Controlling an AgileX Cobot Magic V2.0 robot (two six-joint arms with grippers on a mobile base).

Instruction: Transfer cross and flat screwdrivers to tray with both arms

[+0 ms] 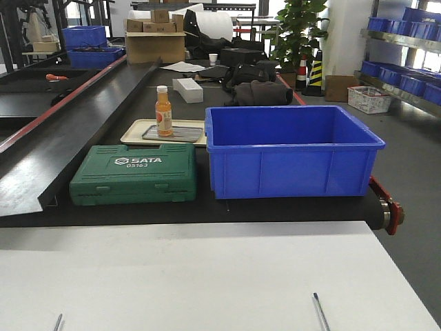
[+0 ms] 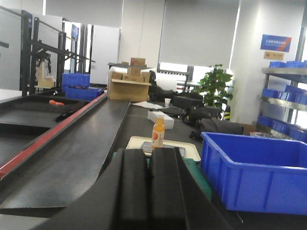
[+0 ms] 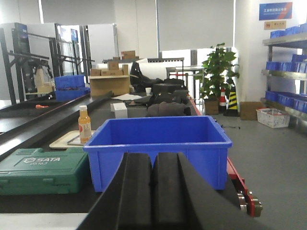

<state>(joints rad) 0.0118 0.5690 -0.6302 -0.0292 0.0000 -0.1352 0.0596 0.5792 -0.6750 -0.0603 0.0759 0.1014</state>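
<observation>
Two screwdrivers (image 1: 320,312) are lying at the white bench's (image 1: 207,276) near edge, seemingly one per arm. Left gripper (image 2: 147,155) and right gripper (image 3: 152,158) are hanging pressed together, empty. Grey tray (image 1: 186,134) is waiting beyond on the conveyor (image 1: 138,96).

so the grey tray (image 1: 186,133) sits behind the green tool case (image 1: 134,181), which is low, so over the top is the open way in. tall blue bin (image 1: 293,152) walls off the right side, and a bottle (image 1: 163,112) stands on the tray's left part
</observation>
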